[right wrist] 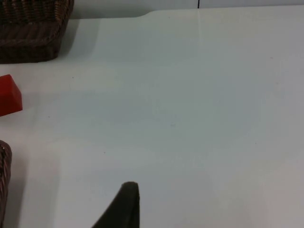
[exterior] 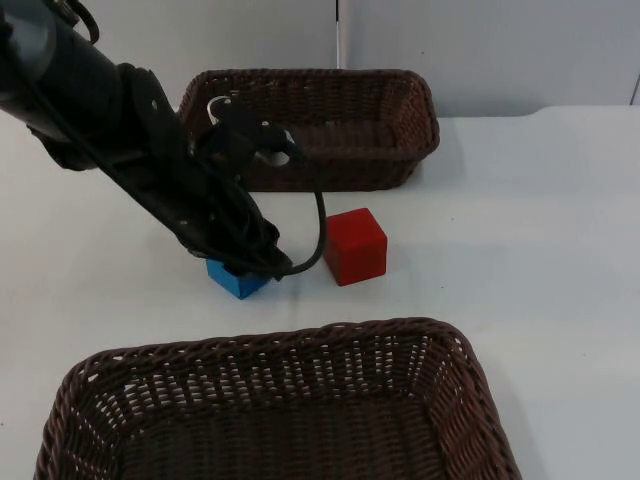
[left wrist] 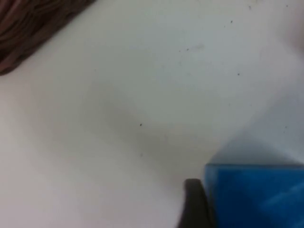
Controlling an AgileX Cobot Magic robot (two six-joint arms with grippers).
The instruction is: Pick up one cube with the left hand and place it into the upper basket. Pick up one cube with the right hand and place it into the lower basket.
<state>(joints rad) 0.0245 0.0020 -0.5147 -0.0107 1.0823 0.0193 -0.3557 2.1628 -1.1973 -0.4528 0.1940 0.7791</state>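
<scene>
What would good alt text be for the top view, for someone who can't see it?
The left gripper is down on a blue cube on the white table, with a red cube just beside it. One brown wicker basket stands behind the cubes, and another basket in front.

Blue cube (exterior: pixel 238 279), bright and plain, a lighter blue sheen on one face in the left wrist view (left wrist: pixel 256 194); red cube (exterior: pixel 355 246), plain, its top face a shade lighter than its sides. Upper basket (exterior: pixel 400 85) and lower basket (exterior: pixel 470 370) both dark brown wicker, close woven pattern, with white showing through the gaps of the lower one's walls. Tabletop (exterior: pixel 530 230) white with a few tiny dark specks; wall (exterior: pixel 480 40) pale grey; left hand (exterior: pixel 262 262) black, glossy in places.
</scene>
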